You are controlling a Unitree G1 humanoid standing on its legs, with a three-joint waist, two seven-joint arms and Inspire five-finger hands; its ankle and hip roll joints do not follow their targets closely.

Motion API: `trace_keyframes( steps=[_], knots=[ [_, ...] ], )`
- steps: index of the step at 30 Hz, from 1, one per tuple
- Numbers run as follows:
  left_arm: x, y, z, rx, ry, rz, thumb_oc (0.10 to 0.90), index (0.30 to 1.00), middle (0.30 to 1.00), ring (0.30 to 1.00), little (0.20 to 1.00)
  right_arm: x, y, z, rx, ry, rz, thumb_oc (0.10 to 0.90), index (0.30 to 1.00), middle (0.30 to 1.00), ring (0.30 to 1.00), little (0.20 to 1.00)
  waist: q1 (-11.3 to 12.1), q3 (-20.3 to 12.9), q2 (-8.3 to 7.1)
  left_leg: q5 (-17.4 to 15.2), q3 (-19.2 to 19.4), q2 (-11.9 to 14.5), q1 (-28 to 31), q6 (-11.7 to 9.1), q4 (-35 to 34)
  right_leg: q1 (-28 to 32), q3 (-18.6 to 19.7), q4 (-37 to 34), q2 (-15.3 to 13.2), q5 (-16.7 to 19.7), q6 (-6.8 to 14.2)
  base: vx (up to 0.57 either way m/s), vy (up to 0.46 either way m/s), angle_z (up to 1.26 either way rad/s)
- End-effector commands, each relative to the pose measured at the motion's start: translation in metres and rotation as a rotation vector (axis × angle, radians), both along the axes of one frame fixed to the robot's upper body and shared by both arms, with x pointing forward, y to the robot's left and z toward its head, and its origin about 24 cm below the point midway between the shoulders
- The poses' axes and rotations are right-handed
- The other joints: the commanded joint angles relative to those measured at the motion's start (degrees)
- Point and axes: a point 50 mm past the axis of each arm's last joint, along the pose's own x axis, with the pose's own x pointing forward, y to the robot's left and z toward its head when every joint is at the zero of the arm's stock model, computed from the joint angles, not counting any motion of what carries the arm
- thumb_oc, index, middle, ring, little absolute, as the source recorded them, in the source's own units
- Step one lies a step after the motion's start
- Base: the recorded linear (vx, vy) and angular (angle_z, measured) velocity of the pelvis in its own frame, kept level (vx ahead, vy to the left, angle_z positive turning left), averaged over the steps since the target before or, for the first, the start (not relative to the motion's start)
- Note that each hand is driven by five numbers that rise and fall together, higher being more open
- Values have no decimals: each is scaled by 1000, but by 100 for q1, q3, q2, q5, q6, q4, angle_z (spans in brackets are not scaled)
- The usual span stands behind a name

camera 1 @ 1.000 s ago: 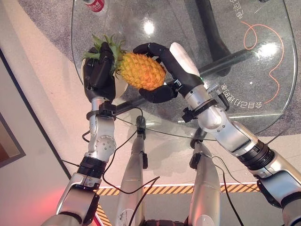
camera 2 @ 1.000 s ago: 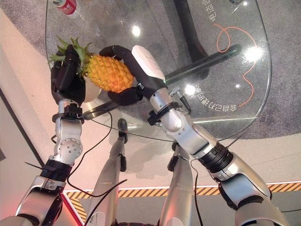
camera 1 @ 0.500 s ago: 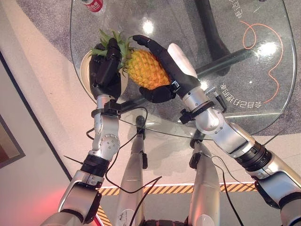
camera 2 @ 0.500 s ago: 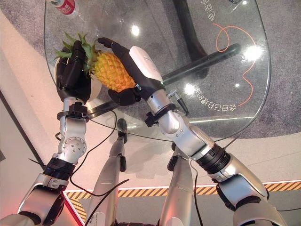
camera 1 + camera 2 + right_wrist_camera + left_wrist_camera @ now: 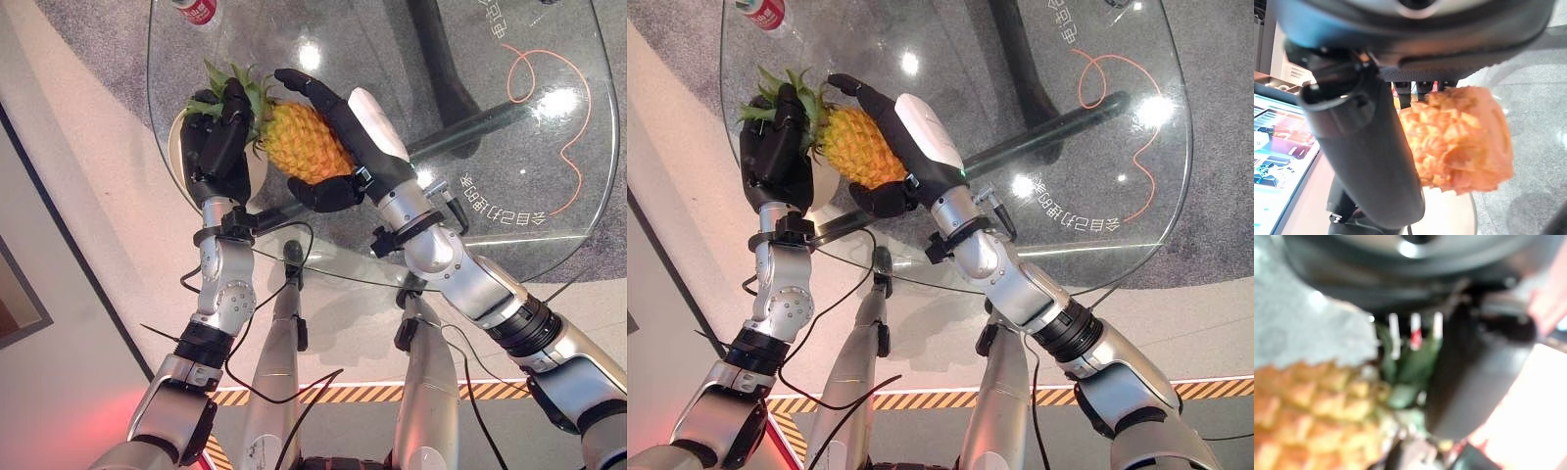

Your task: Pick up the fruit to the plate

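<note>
Fingers (image 5: 299,83) of the right hand (image 5: 343,137) are spread open beside the pineapple (image 5: 304,142) body with the thumb underneath, while the left hand (image 5: 216,147) wraps the leafy crown end, holding it over the plate (image 5: 176,157) at the bench (image 5: 490,117) near-left edge. Over the last second the fruit tipped from lying crosswise to more upright and shifted slightly to the right; placement looks close, release not yet done. Red-labelled bottle (image 5: 196,10) stands at the far-left edge.
</note>
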Motion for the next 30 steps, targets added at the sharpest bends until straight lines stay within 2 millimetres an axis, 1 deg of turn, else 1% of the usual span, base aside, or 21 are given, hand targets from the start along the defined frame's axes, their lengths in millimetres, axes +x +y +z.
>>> trace_keyframes(
  steps=[1,10,17,27,30],
  knots=[
    [-22,-11,64,23,-339,-1,100,300,300,300,200,-45,22,64,145,-312,223,800,900,900,900,900,93,-79,-6,-261,-108,260,258,-240,203,474,-169,-899,-81,886,309,0,0,0],
    [-19,-3,63,27,-281,118,100,300,300,300,200,-44,21,66,154,-314,215,800,900,900,900,900,92,-79,-20,-252,-96,281,284,-258,173,496,-167,-918,-74,876,307,0,0,0],
    [-18,1,61,4,-247,179,100,300,300,300,200,-45,22,67,160,-321,220,800,900,900,900,900,108,-79,-35,-223,-87,295,311,-264,122,523,-183,-938,-53,875,307,0,0,0],
    [-21,6,63,-37,-257,240,100,300,300,300,200,-45,22,68,171,-325,219,800,900,900,900,900,107,-79,-36,-151,-67,287,321,-266,49,540,-183,-996,-49,921,293,0,0,0],
    [-22,7,63,-48,-259,258,100,300,300,300,200,-46,22,67,174,-322,223,800,900,900,900,900,112,-79,-39,-188,-58,304,392,-284,43,594,-186,-968,-51,873,308,0,0,0]
  ],
)
